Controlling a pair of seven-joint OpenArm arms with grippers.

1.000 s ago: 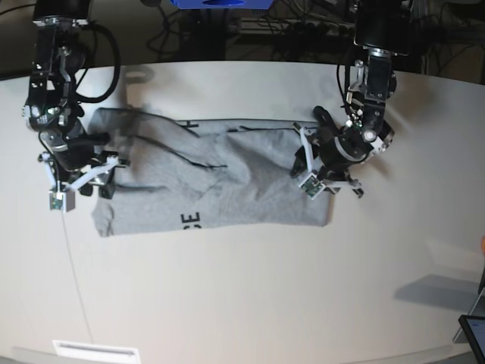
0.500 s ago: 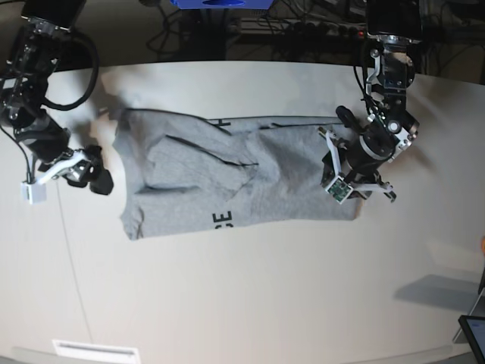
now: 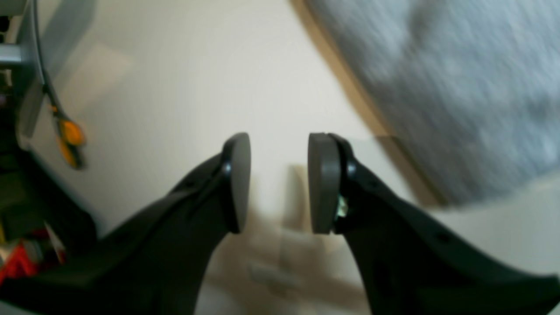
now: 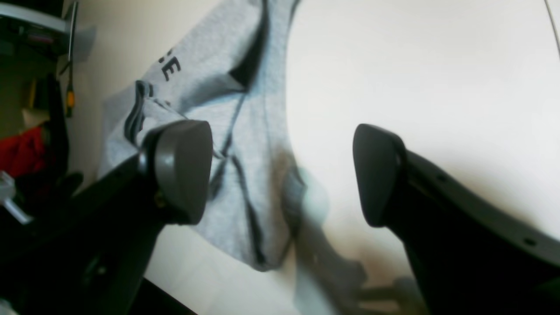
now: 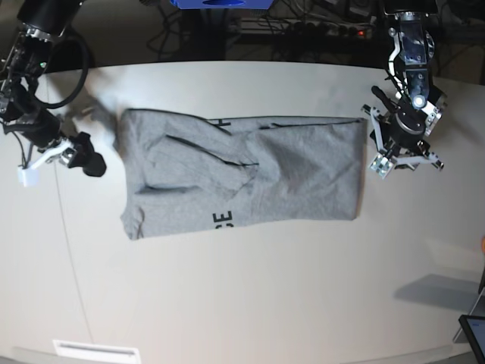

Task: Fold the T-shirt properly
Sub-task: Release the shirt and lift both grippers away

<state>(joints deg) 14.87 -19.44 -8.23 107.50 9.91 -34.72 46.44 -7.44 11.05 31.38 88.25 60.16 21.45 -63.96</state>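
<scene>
The heather-grey T-shirt [image 5: 250,178] lies flat in a wide folded band across the middle of the table [image 5: 250,303], black letters showing at its front edge. My right gripper [image 5: 89,155] hovers just left of the shirt's left end, its jaws wide apart and empty. In the right wrist view this gripper [image 4: 282,175] frames the T-shirt [image 4: 210,74] and bare table. My left gripper [image 5: 375,114] sits just off the shirt's right edge. In the left wrist view it [image 3: 280,181] is open over bare table with nothing between its pads, and the T-shirt [image 3: 437,87] is a blur at upper right.
A thin cable [image 5: 68,250] runs over the table's left side. A white label [image 5: 95,350] lies at the front left edge and a dark tablet corner [image 5: 474,334] at the front right. Cables and a blue object [image 5: 216,4] sit behind the table.
The shirt slid rightward. My right gripper opened, let go of the shirt's left end and drew back left. My left gripper released the right edge and moved right, off the cloth.
</scene>
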